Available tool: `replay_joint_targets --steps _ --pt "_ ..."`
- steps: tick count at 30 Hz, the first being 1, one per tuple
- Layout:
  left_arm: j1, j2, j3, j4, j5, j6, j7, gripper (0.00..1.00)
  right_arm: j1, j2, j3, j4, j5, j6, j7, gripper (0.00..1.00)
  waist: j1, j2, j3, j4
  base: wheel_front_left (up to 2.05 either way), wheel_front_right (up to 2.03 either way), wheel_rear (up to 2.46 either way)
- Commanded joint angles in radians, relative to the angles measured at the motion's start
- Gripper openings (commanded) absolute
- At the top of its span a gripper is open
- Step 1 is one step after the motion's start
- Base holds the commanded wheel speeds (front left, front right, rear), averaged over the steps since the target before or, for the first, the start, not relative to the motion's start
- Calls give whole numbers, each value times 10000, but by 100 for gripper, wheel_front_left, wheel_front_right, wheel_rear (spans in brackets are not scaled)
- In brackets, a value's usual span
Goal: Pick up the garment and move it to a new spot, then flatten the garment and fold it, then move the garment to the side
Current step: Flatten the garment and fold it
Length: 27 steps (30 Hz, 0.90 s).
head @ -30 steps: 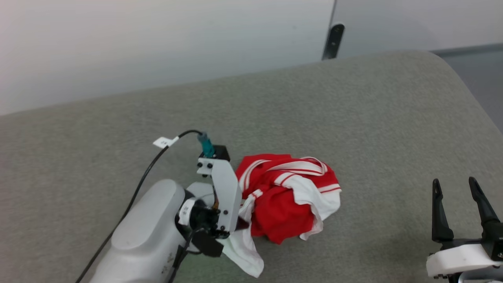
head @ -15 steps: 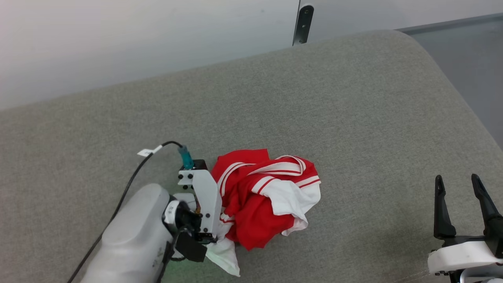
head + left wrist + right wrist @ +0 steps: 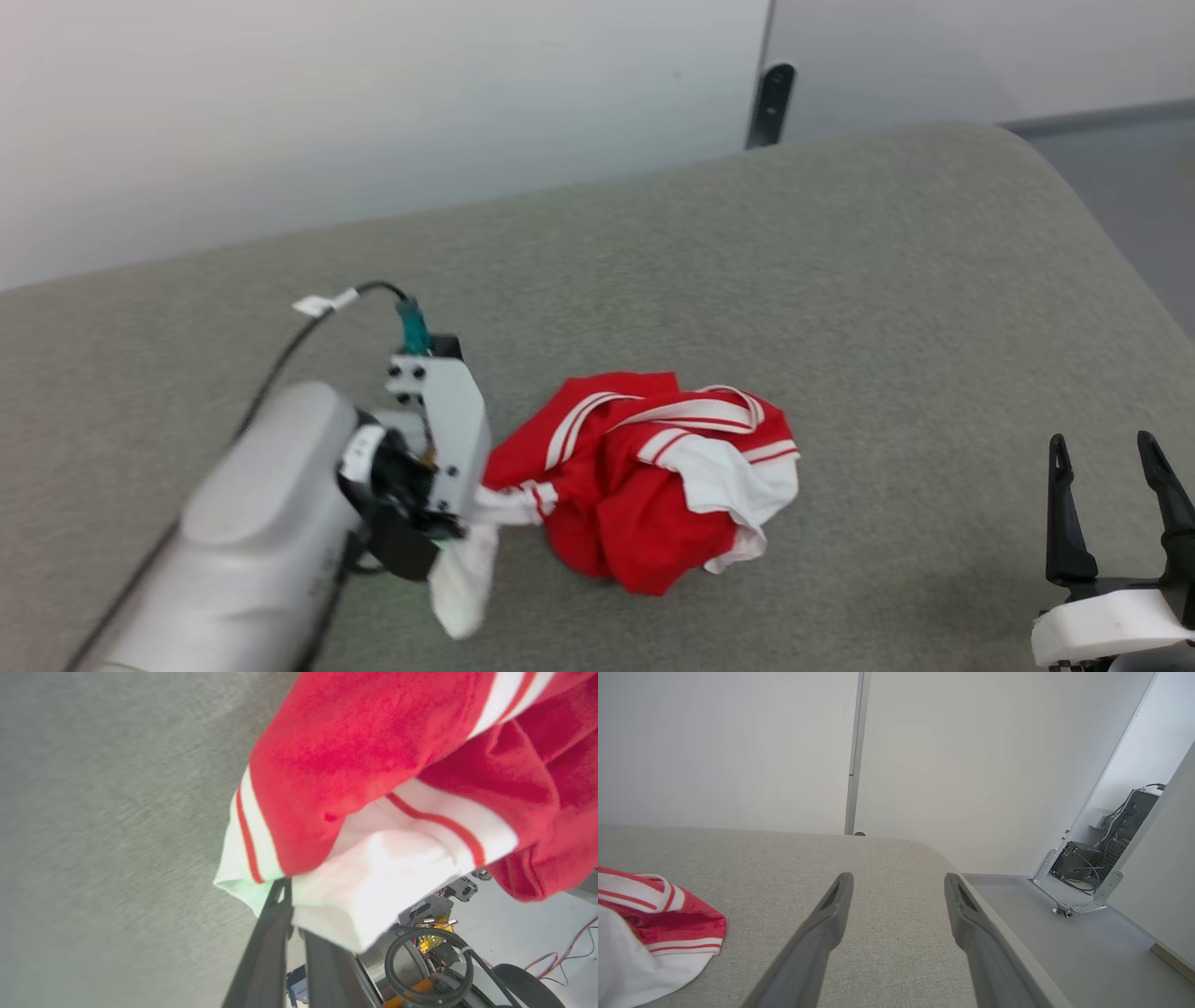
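Bright even light, soft shadows, motion blur, overexposed white on the garment [image 3: 373, 868].

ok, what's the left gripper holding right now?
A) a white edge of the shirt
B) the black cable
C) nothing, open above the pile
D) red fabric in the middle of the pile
A: in the left wrist view the left gripper has its fingers closed together on a white, stripe-trimmed edge of the garment, and the head view shows white cloth pulled out from the pile toward that gripper.
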Motion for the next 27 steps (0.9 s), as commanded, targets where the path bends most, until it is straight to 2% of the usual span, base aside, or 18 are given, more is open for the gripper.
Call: replay_joint_targets --steps 1,9,10,15,22,27 --pt "-150 285 8 -118 130 -46 102 0 151 6 -16 -44 -117 -14 -44 100 0 0 -322 419 0 0 0" --pt "-454 1690 -34 -855 627 -445 107 0 57 5 15 -114 -393 -14 -44 100 0 0 -592 952 0 0 0" --pt "-454 1690 -34 -855 627 -445 107 0 57 5 15 -114 -393 -14 -44 100 0 0 -592 952 0 0 0" --pt "259 2377 30 -1012 582 -1041 -559 0 69 5 26 -206 -436 -14 -44 100 0 0 -550 1055 0 0 0" --pt "1243 2548 -94 -471 536 -1378 -1263 0 -114 5 146 -221 -491 -14 -44 100 0 0 -217 939 0 0 0" --pt "1697 2364 -69 323 414 -1565 -2106 0 -322 5 230 -267 -421 -14 -44 100 0 0 176 730 0 0 0"
